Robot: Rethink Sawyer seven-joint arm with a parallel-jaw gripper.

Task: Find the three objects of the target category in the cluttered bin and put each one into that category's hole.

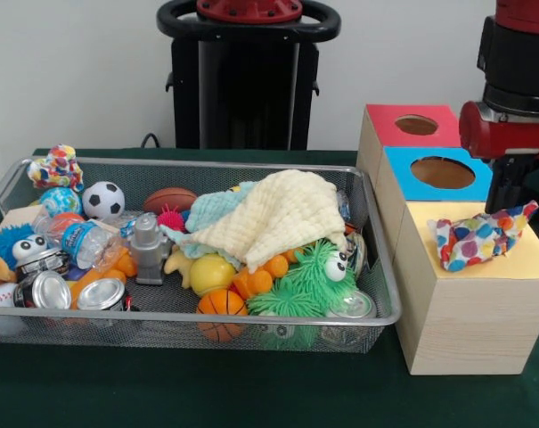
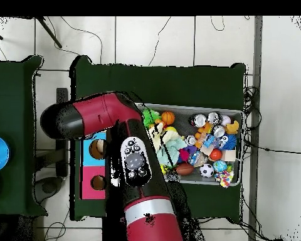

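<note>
On the yellow top of the wooden box lies a crumpled polka-dot cloth, one corner lifted at its right end. My gripper hangs just behind that raised corner, its tip hidden by the cloth, so a hold cannot be made out. The mesh bin holds a cream waffle cloth draped over a pale teal cloth, and a second polka-dot cloth sits in the far left corner. From overhead the arm covers the gripper and the box's yellow part.
The box also has a blue top with a round hole and a red top with a round hole. Balls, cans, a plastic bottle, a green fuzzy toy and a grey figure crowd the bin.
</note>
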